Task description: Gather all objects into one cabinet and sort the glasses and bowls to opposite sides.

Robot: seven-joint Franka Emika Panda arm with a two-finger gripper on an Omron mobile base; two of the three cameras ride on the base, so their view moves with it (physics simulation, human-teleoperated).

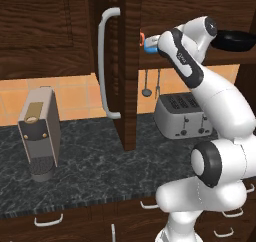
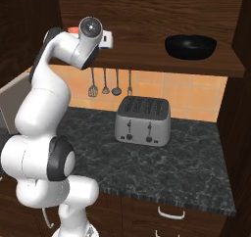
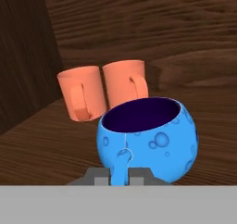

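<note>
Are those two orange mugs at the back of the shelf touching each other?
No. In the hand view the left coral-orange mug and the right coral-orange mug have a narrow dark gap between them.

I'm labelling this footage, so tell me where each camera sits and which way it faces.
Left base view: behind the arm's left, facing the open dark wooden cabinet door; arm at right.
Right base view: behind its right, facing the shelf's wide black bowl; arm at left.
Hand view: on the hand, facing the bright-blue bubble-patterned cup in the claw.
Both base views share the silver toaster.
</note>
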